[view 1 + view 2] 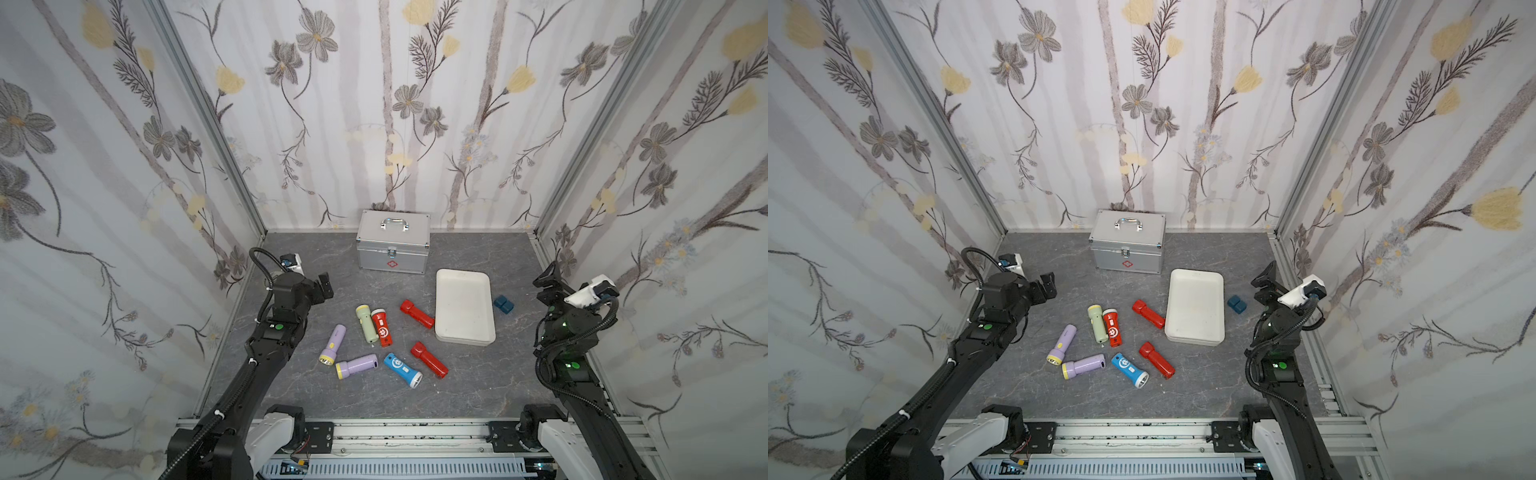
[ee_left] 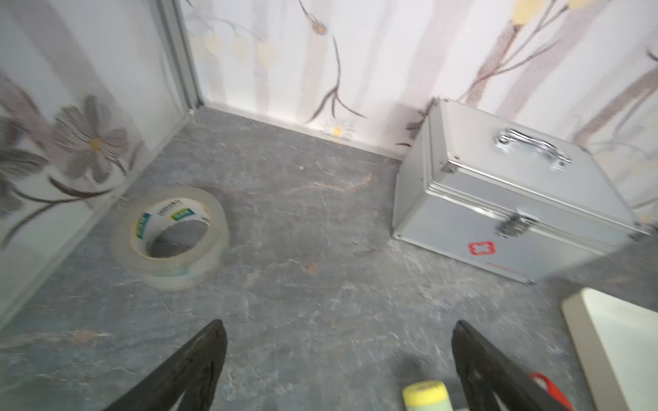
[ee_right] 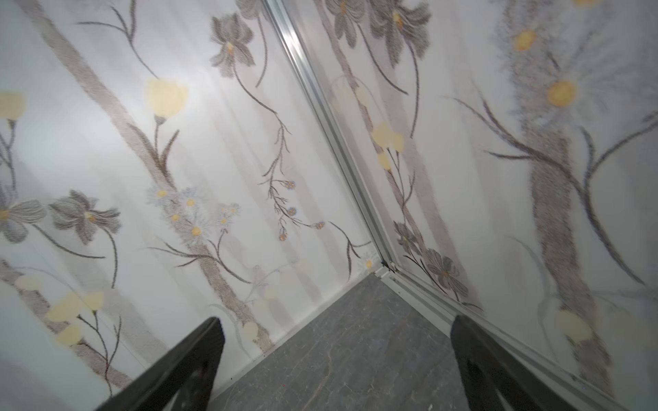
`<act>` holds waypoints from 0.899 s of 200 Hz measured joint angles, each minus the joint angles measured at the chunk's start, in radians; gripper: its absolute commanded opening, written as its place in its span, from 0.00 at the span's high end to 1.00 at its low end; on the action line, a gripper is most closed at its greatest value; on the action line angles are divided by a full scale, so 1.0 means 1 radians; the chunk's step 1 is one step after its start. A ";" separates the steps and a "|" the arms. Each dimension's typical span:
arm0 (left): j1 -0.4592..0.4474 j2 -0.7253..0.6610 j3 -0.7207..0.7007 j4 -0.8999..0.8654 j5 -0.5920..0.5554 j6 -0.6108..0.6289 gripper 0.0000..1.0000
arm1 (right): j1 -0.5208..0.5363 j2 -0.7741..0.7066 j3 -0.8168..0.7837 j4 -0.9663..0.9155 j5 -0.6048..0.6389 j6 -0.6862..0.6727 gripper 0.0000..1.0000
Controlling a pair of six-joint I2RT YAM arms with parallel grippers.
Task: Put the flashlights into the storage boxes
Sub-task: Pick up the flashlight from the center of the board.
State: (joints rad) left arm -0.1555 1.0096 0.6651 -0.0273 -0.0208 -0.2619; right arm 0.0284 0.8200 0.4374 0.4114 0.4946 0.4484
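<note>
Grey stone-look tabletop (image 1: 478,386), matte and veined, boxed in on three sides by floral wallpaper.

Lying loose across the middle, none in the tray:
- pale green flashlight (image 1: 366,323) and red flashlight with white emblem (image 1: 382,327), side by side, smooth stubby plastic
- first lilac flashlight (image 1: 332,345) and second lilac flashlight (image 1: 356,366), heads nearly meeting
- blue flashlight (image 1: 402,369), beside the near plain red flashlight (image 1: 429,360)
- far plain red flashlight (image 1: 417,314), lying just beside the tray's rim, possibly touching; view too coarse to settle it.

Sitting empty toward the right arm's side: white tray (image 1: 463,305), smooth plastic, shallow, with rounded corners and a low rim.

Standing behind it against the back wall: silver case (image 1: 392,245), smooth metal, with chrome handle, latch and red cross.

Resting between tray and right arm: small dark teal block (image 1: 503,304).

Lying flat by the left wall: clear tape roll (image 2: 171,275), glossy, with a printed core.

Hanging over bare table with jaws spread wide and gripping nothing: left gripper (image 2: 338,325), green flashlight's yellow head showing between its black fingers.

Pointing into the back right corner, likewise spread wide and holding nothing: right gripper (image 3: 334,322).
</note>
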 measured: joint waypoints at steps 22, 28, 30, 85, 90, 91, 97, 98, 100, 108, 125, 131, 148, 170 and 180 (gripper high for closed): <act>-0.002 -0.029 -0.052 -0.111 0.063 -0.051 0.00 | -0.012 -0.061 -0.032 -0.135 -0.054 0.053 0.00; -0.002 -0.029 -0.061 -0.135 0.066 -0.069 0.00 | -0.011 -0.074 -0.040 -0.159 -0.080 0.058 0.00; -0.002 -0.029 -0.064 -0.143 0.068 -0.077 0.00 | -0.010 -0.079 -0.043 -0.167 -0.089 0.059 0.00; -0.002 -0.038 -0.081 -0.298 0.044 -0.186 0.00 | 0.185 -0.089 -0.045 -0.300 -0.256 0.036 0.06; -0.002 -0.050 -0.087 -0.302 0.034 -0.193 0.00 | 0.218 -0.071 -0.035 -0.307 -0.260 0.030 0.07; -0.002 -0.051 -0.087 -0.302 0.033 -0.193 0.00 | 0.222 -0.069 -0.034 -0.308 -0.261 0.029 0.07; 0.000 -0.064 -0.095 -0.307 0.024 -0.201 0.00 | 0.262 -0.043 -0.023 -0.314 -0.267 0.026 0.07; 0.000 -0.066 -0.096 -0.307 0.023 -0.202 0.00 | 0.267 -0.040 -0.021 -0.314 -0.269 0.026 0.07; 0.000 -0.070 -0.098 -0.309 0.020 -0.204 0.00 | 0.280 -0.031 -0.016 -0.318 -0.272 0.024 0.07; 0.000 -0.086 -0.111 -0.312 0.015 -0.212 0.00 | 0.331 0.008 0.002 -0.332 -0.277 0.016 0.09; 0.002 -0.107 -0.137 -0.314 0.008 -0.225 0.00 | 0.437 0.111 0.048 -0.355 -0.292 0.000 0.12; 0.002 -0.109 -0.142 -0.314 0.005 -0.231 0.00 | 0.466 0.142 0.064 -0.362 -0.293 0.000 0.12; 0.005 -0.108 -0.144 -0.319 -0.007 -0.240 0.00 | 0.547 0.232 0.113 -0.376 -0.295 -0.008 0.17; 0.006 -0.093 -0.144 -0.320 -0.029 -0.249 0.00 | 0.640 0.360 0.181 -0.395 -0.330 -0.024 0.27; 0.007 -0.087 -0.144 -0.320 -0.037 -0.254 0.00 | 0.669 0.420 0.216 -0.409 -0.348 -0.034 0.31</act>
State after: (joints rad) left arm -0.1486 0.9230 0.5213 -0.3477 -0.0574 -0.5163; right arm 0.6971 1.2404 0.6533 0.0025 0.1467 0.4145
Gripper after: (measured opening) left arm 0.997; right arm 0.730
